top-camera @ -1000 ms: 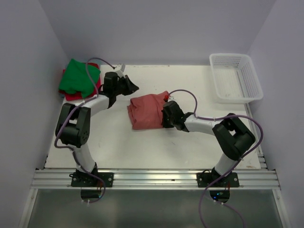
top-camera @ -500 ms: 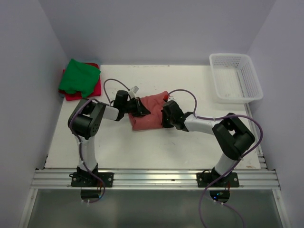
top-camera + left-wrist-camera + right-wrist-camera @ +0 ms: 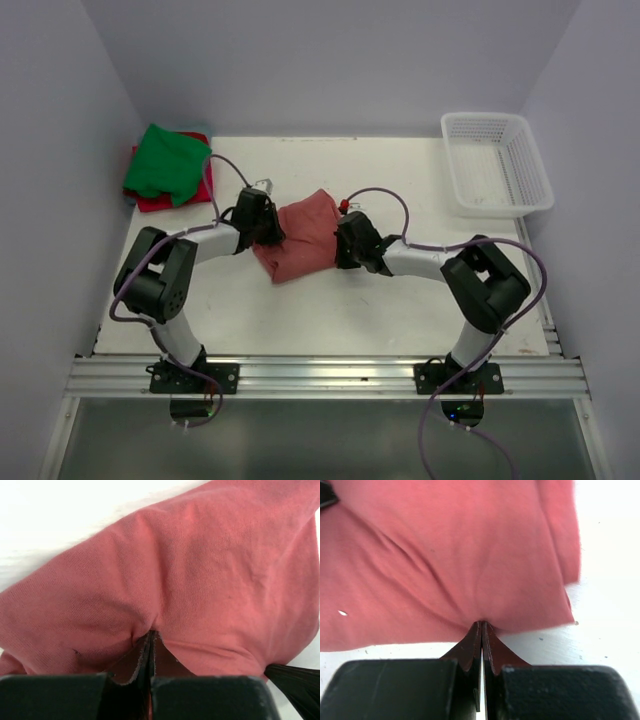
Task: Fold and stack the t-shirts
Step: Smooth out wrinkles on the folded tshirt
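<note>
Pinching opposite edges of one folded brick-red t-shirt (image 3: 305, 238), the left claw (image 3: 270, 233) and the right claw (image 3: 343, 248) face each other near the middle of the matte white worktop (image 3: 400, 300). In the top view the shirt forms a rumpled, roughly four-sided pad lying askew between the two black claws. In the left wrist view the dark fingers (image 3: 132, 667) are pressed together on a tuck of cloth, and soft puckers radiate from the nip across a faded, fine-ribbed knit. In the right wrist view the tapered fingers (image 3: 470, 650) are likewise closed on the shirt's lower hem, with shallow diagonal creases running up the fabric and a layered fold edge at the right side, bare worktop beyond it. At the far left corner a bright green t-shirt (image 3: 165, 160), loosely bunched, lies on top of a flatter red-pink t-shirt (image 3: 165, 203), beside the wall. A rectangular white plastic mesh basket (image 3: 530, 165) stands at the far right corner, well apart from the cloth
</note>
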`<state>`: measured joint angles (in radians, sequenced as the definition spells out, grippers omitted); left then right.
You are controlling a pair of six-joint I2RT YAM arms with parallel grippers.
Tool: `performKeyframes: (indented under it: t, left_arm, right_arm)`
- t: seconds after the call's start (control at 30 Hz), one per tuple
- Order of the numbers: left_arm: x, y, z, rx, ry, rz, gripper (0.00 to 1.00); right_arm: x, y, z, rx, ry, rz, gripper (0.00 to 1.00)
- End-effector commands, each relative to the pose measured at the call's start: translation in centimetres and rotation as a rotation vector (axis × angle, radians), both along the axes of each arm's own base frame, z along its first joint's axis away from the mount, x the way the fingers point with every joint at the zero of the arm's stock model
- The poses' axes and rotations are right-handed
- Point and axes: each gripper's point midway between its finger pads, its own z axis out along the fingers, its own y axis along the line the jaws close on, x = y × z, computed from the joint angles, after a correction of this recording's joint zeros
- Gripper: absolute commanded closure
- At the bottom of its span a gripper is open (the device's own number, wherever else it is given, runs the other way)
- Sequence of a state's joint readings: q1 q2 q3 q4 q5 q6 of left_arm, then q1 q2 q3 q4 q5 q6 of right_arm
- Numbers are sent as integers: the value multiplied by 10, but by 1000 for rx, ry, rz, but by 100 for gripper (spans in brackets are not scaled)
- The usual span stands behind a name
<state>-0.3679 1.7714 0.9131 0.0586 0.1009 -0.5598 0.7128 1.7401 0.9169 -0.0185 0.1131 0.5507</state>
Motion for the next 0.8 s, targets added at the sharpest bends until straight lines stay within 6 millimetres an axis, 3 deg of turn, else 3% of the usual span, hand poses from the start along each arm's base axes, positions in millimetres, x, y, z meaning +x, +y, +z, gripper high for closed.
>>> performKeyframes:
  t: [0.0, 0.1, 0.2, 0.23, 0.37, 0.47, 0.6, 0.67, 0.7, 0.73, 0.77]
  left_arm:
    - [-25, 89, -35, 312, 106, 173, 100]
    - [-23, 92, -20, 310, 68, 190, 100]
    - [-18, 89, 8, 268, -9, 187, 100]
    - [-14, 83, 27, 231, -59, 172, 100]
    - [-10, 59, 71, 104, -177, 84, 100]
    - [-16, 43, 75, 55, -191, 11, 100]
    - [-24, 21, 52, -3, -140, -64, 100]
    - [-25, 9, 53, -68, -159, -80, 100]
    - [-31, 5, 46, -85, -152, -94, 100]
    - [-29, 1, 46, -97, -162, -93, 100]
    - [-30, 0, 40, -89, -146, -93, 100]
  right_arm:
    - [-29, -34, -41, -164, 140, -11, 100]
    - [-28, -33, -41, -164, 143, -9, 100]
    - [-27, -29, -39, -150, 138, -1, 100]
    - [-28, -27, -38, -142, 137, 6, 100]
    - [-24, -12, -19, -72, 107, 56, 100]
    - [-21, 17, 20, 75, 33, 155, 100]
    - [-1, 54, 71, 210, -63, 244, 100]
    - [10, 64, 72, 211, -70, 260, 100]
    - [24, 75, 86, 231, -100, 265, 100]
    - [33, 76, 87, 237, -96, 260, 100]
    - [39, 80, 76, 235, -73, 259, 100]
